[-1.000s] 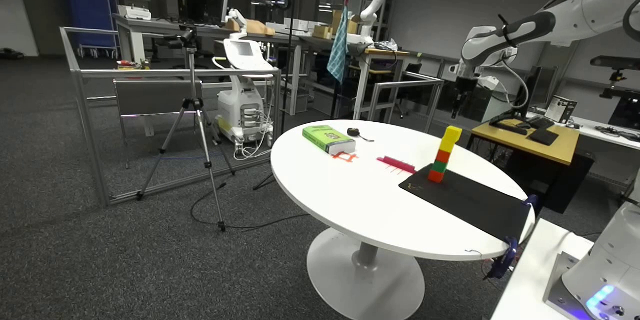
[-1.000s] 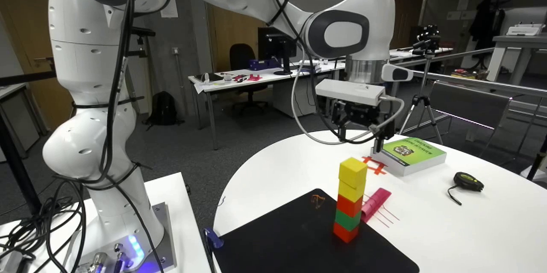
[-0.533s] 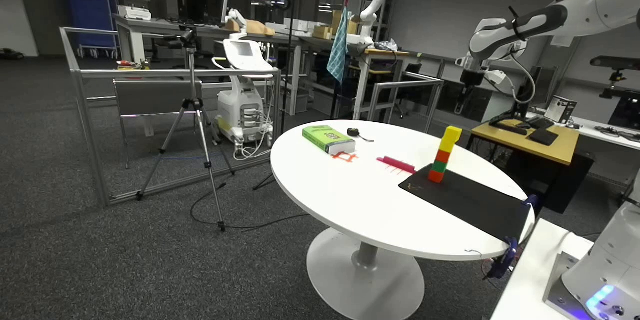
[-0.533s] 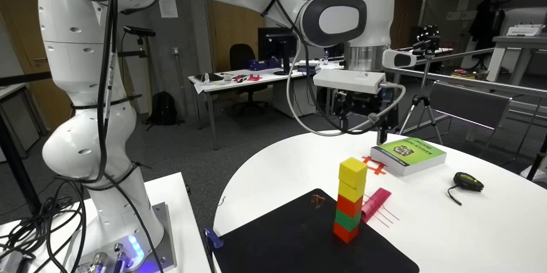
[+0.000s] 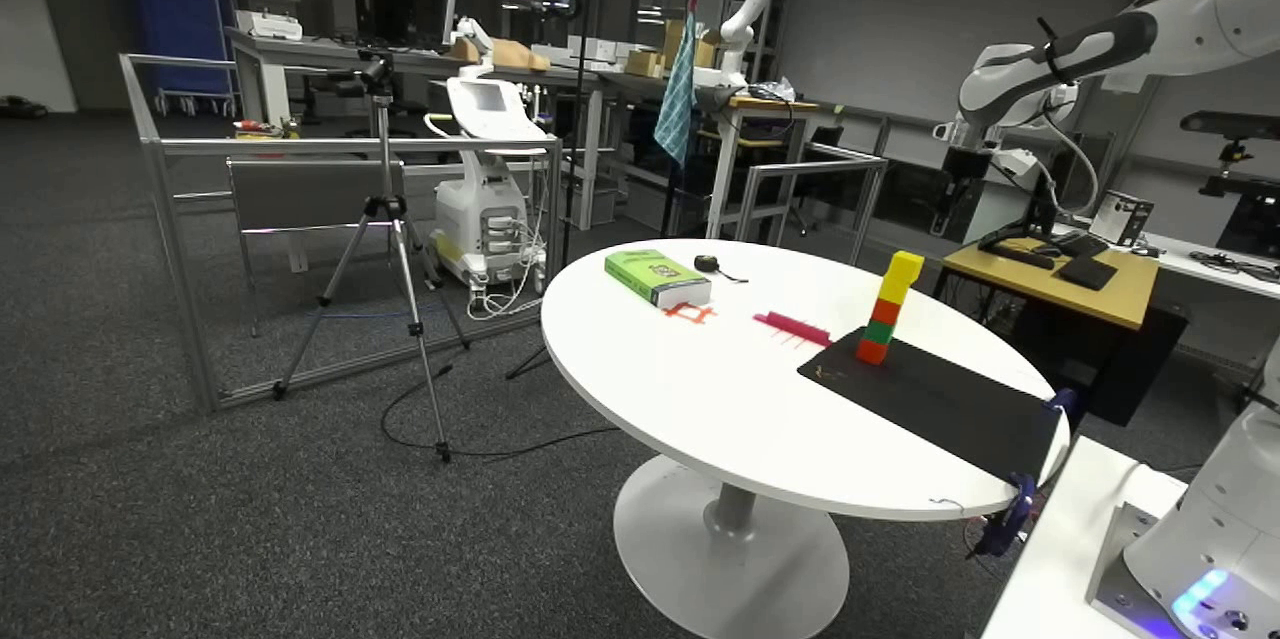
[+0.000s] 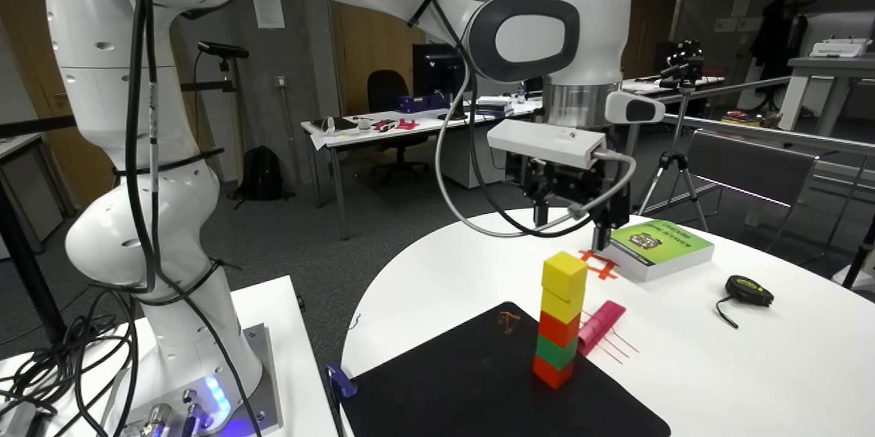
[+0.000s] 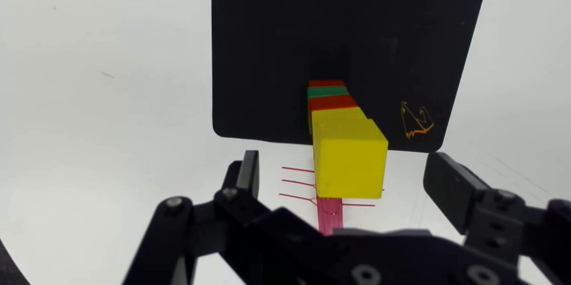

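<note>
A tower of coloured blocks (image 6: 559, 334) stands on the black mat (image 6: 458, 382), with red and green lower down and two yellow blocks on top. Its top yellow block (image 7: 352, 169) sits slightly offset from the yellow one beneath, as both exterior views show. My gripper (image 6: 571, 226) hangs above the table, higher than the tower and apart from it. In the wrist view the gripper (image 7: 343, 171) is wide open, its fingers (image 7: 250, 173) to either side of the top block's outline, touching nothing. Lower blocks are partly hidden there by the yellow ones.
Beside the mat lies a pink strip (image 6: 601, 327) with thin red lines. A green book (image 6: 656, 245), red tape marks (image 6: 600, 265) and a tape measure (image 6: 748, 290) are farther along the round white table (image 5: 680, 389). Blue clamps (image 5: 1008, 519) grip the mat's edge.
My gripper has shifted toward the robot's base, rightward in one exterior picture and slightly left in the opposite one, rising and then dipping a little. The blocks have stayed still; the jaws remain open.
</note>
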